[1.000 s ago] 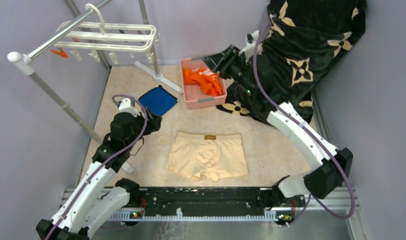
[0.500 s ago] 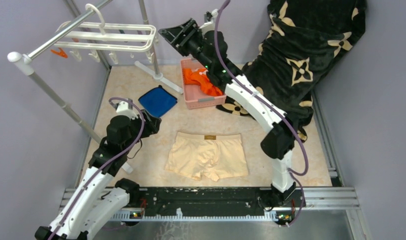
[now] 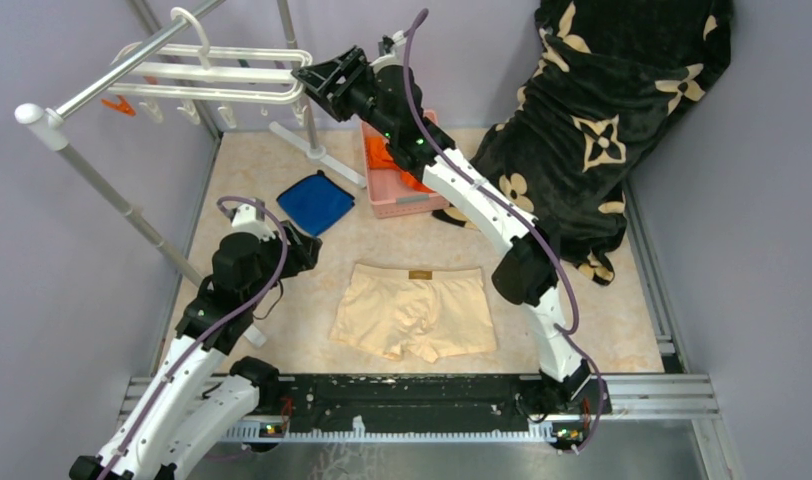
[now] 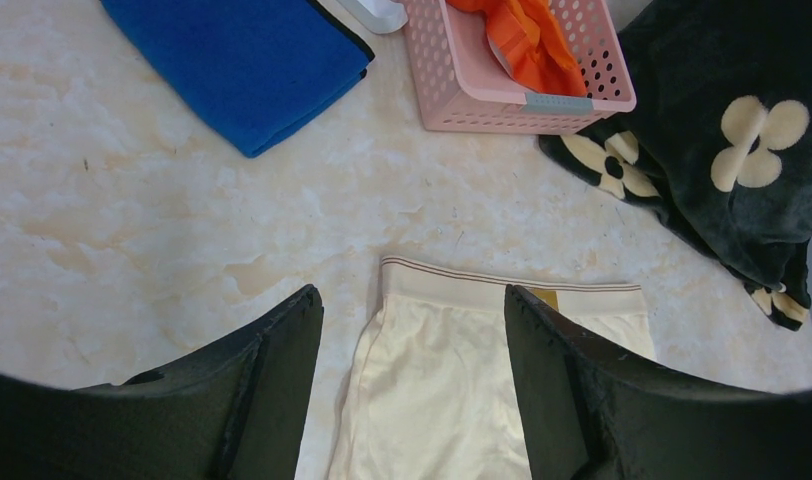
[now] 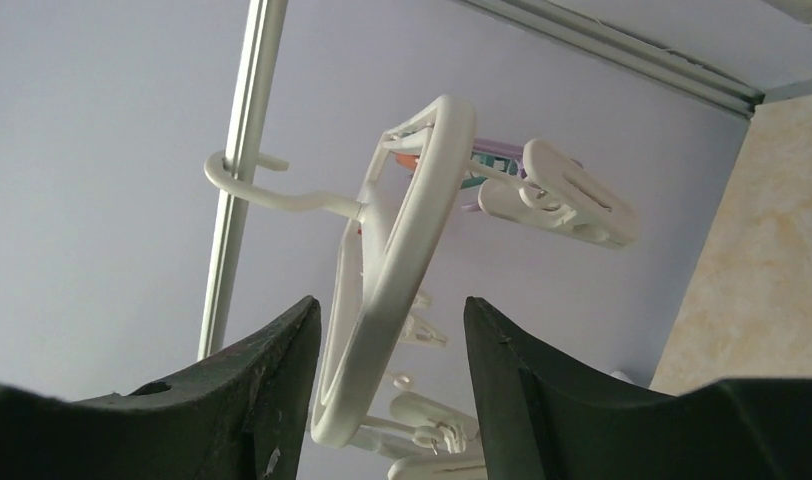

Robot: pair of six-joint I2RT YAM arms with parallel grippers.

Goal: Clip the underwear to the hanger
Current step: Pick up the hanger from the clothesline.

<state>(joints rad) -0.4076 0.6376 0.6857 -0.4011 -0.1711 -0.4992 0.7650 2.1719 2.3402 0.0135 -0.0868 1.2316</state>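
Cannot see the lower part of the underwear (image 4: 452,390) in the left wrist view: cut off by the bottom edge and flanked by the dark fingers (image 4: 272,400). Cannot read the small brown label (image 3: 419,274) at the waistband. Find the pink basket (image 3: 410,205) partly covered by the right arm in the top view, with only a patch of orange clothes (image 3: 384,158) showing. Cannot follow the hanger (image 3: 222,72) whole in the right wrist view: see only its rounded end, its hook and a few dangling clips (image 5: 572,205), the rest receding behind that end. Cannot tell from that view whether the fingers touch the frame.

Note the right arm held high and extended toward the upper left of the top view, elbow joint just right of the underwear, right gripper (image 3: 308,82) at the hanger's right end. Record jaws parted, the hanger's end bar seen in the gap, nothing clamped. Note the left arm bent at lower left, left gripper (image 4: 410,300) hovering near the underwear's upper left corner, jaws spread wide, holding nothing.

Locate the underwear flat on the marble-patterned table (image 3: 242,165), lower centre of the top view, well apart from the hanger. Locate the hanger at upper left, hooked on the grey metal rack (image 3: 132,212). Note a blue folded cloth (image 3: 316,200) left of the basket and a black flowered blanket (image 3: 622,90) at upper right.
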